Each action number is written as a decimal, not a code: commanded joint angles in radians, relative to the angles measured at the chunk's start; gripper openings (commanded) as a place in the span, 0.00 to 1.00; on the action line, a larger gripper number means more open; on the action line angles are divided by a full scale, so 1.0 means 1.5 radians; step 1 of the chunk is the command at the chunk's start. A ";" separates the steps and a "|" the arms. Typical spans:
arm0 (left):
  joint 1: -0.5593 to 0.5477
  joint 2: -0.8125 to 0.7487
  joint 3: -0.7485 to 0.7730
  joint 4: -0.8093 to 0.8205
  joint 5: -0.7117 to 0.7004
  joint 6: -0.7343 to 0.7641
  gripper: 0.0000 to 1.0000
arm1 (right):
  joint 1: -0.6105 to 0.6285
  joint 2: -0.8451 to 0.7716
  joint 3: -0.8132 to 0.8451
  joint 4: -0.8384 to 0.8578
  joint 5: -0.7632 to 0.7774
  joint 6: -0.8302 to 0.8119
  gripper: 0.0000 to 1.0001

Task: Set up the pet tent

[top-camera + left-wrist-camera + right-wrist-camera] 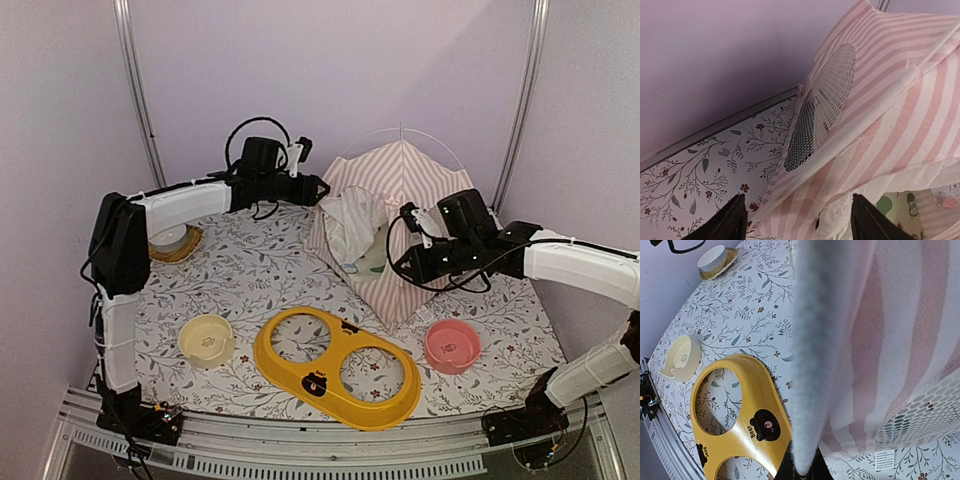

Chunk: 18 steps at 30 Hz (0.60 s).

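Note:
The pet tent [400,190], pink-and-white striped, stands partly raised at the back of the table with its white lace bunched at the front. My left gripper [318,189] is at the tent's left side. In the left wrist view the left gripper [797,221] is open, its dark fingers [735,220] wide apart, with striped tent [890,100] fabric and a mesh window [817,112] ahead of them. My right gripper [405,262] is at the tent's front right. The right gripper [804,471] is shut on a fold of the tent [900,315] wall.
A yellow two-hole bowl stand [335,368] lies at the front centre, also in the right wrist view [747,412]. A pink bowl [452,345] sits to its right, a cream bowl [207,340] to its left. A white bowl [170,238] rests on a brown mat at far left.

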 commanded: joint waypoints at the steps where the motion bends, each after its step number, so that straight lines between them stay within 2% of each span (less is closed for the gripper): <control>1: 0.025 0.047 0.075 -0.031 0.007 0.060 0.71 | -0.003 -0.025 -0.003 -0.036 -0.022 0.005 0.00; 7: 0.031 0.106 0.158 -0.069 0.090 0.113 0.71 | -0.002 -0.039 -0.002 -0.049 -0.012 0.006 0.01; 10: 0.028 0.120 0.181 -0.093 0.129 0.120 0.63 | -0.003 -0.040 0.003 -0.050 -0.001 0.008 0.01; 14: 0.019 0.109 0.155 -0.086 0.136 0.129 0.56 | -0.003 -0.029 0.017 -0.053 0.018 0.009 0.01; 17: 0.014 0.104 0.143 -0.083 0.127 0.135 0.46 | -0.004 -0.019 0.030 -0.057 0.032 0.006 0.01; 18: 0.012 0.102 0.141 -0.083 0.125 0.135 0.39 | -0.005 -0.018 0.032 -0.055 0.035 0.005 0.01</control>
